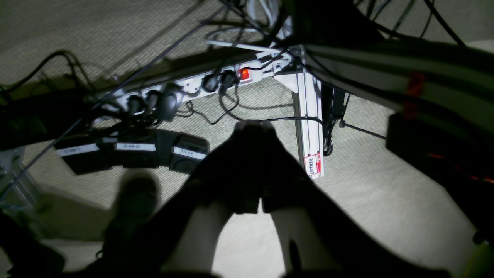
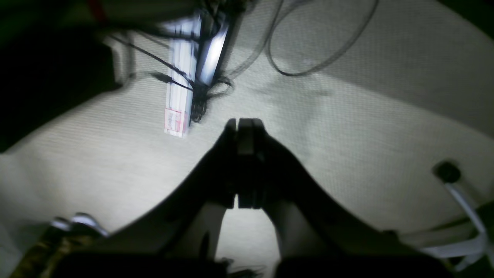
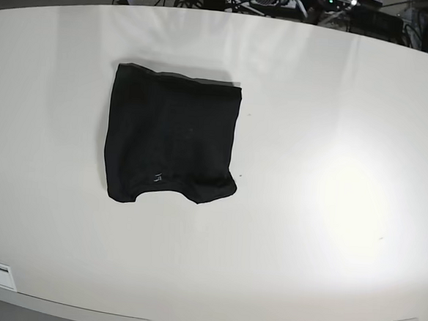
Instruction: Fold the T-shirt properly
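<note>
The black T-shirt (image 3: 171,138) lies flat on the white table (image 3: 323,175) as a folded, roughly square bundle left of centre, with a tiny pale mark (image 3: 158,176) near its front edge. No arm shows in the base view. My left gripper (image 1: 254,125) appears in the left wrist view with its jaws together, empty, over carpeted floor. My right gripper (image 2: 244,122) appears in the right wrist view with its jaws together, empty, also over floor. The T-shirt is out of both wrist views.
Below the left gripper lie a power strip (image 1: 185,90), several labelled adapters (image 1: 135,152), cables and an aluminium frame leg (image 1: 310,127). The right wrist view shows the same kind of leg (image 2: 181,88), a cable loop (image 2: 308,50) and a chair base (image 2: 459,193).
</note>
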You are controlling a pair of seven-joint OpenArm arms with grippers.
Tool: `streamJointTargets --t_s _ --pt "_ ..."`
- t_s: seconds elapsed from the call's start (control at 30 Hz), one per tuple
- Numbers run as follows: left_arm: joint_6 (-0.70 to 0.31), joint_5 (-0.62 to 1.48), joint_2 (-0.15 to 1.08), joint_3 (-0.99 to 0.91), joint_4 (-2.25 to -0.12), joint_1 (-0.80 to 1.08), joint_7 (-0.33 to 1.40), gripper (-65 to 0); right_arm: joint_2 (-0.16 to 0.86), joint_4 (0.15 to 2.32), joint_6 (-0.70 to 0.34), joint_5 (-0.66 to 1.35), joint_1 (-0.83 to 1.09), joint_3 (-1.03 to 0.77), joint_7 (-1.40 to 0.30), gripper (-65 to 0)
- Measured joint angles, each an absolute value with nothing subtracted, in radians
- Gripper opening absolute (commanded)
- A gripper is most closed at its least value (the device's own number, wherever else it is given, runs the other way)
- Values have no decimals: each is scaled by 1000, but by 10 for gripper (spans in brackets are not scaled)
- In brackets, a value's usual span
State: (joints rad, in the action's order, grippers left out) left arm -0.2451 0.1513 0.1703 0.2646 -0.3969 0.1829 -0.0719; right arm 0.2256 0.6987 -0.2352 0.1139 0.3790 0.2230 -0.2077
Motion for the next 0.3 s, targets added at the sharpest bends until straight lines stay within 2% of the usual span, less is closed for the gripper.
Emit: streamJointTargets --t_s 0.13,0.3 --pt "-133 218 84 307 -392 239 -144 -650 135 673 -166 101 380 279 -192 -650" --pt "-80 174 11 307 -419 286 -149 -650 75 674 -146 101 360 292 -190 -650"
